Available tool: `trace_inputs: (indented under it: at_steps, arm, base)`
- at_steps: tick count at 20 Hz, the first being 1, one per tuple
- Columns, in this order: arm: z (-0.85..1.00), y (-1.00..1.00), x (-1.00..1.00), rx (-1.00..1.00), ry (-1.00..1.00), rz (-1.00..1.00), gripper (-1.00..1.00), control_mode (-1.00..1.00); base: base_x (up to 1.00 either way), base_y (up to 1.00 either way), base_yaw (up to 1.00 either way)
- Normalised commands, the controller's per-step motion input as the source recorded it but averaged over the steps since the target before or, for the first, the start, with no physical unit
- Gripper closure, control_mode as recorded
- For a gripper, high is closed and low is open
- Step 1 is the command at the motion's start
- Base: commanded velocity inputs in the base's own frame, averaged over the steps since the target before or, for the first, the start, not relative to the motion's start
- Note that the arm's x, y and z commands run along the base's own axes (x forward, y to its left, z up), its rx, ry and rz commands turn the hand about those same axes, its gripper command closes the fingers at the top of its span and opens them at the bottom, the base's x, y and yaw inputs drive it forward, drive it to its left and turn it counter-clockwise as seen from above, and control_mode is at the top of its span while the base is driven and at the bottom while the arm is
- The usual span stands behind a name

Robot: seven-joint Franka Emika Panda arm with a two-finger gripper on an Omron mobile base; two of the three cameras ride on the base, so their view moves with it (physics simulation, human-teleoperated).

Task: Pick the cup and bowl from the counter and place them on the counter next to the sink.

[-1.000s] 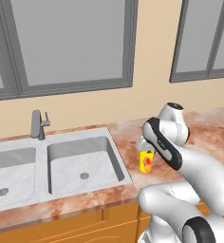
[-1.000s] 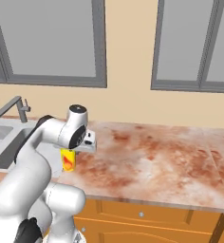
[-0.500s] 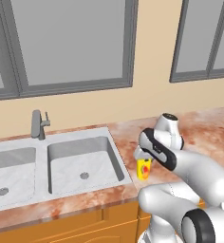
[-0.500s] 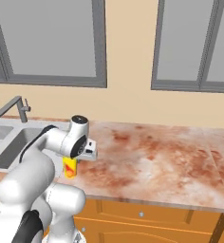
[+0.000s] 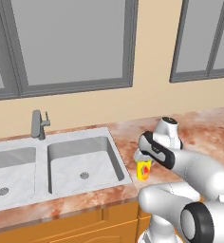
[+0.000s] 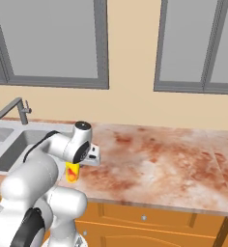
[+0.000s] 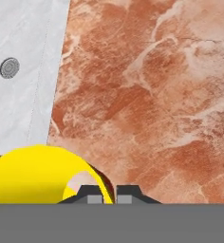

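One small yellow cup (image 5: 143, 170) with a red-orange mark hangs upright from the fingers (image 5: 144, 161), which are pinched on its rim, just right of the sink (image 5: 80, 163) and near the front edge of the marbled worktop (image 5: 206, 130). From the hand view, the cup's rim (image 7: 38, 173) curves between the two dark fingertips (image 7: 90, 192), with the worktop (image 7: 152, 95) below and a round drain (image 7: 9, 68) in the grey basin alongside.
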Motion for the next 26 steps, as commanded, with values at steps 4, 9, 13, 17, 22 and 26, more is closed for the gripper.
trace_inputs:
  at_steps: [4, 9, 13, 17, 22, 26]
  arm:
    - [-0.09, 0.00, 0.00, 0.00, 0.00, 0.00, 1.00, -1.00]
    - [0.00, 0.00, 0.00, 0.00, 0.00, 0.00, -1.00, -1.00]
    - [0.00, 0.00, 0.00, 0.00, 0.00, 0.00, -1.00, -1.00]
    - [0.00, 0.00, -0.07, 0.00, 0.00, 0.00, -1.00, -1.00]
    - [0.21, 0.00, -0.34, 0.00, -0.03, 0.00, -1.00, -1.00]
    - [0.34, 0.00, -0.33, 0.00, -0.01, 0.00, -1.00, -1.00]
  base:
    - [0.00, 0.00, 0.00]
    - [0.00, 0.00, 0.00]
    - [0.00, 0.00, 0.00]
    - [0.00, 0.00, 0.00]
    - [0.00, 0.00, 0.00]
    - [0.00, 0.00, 0.00]
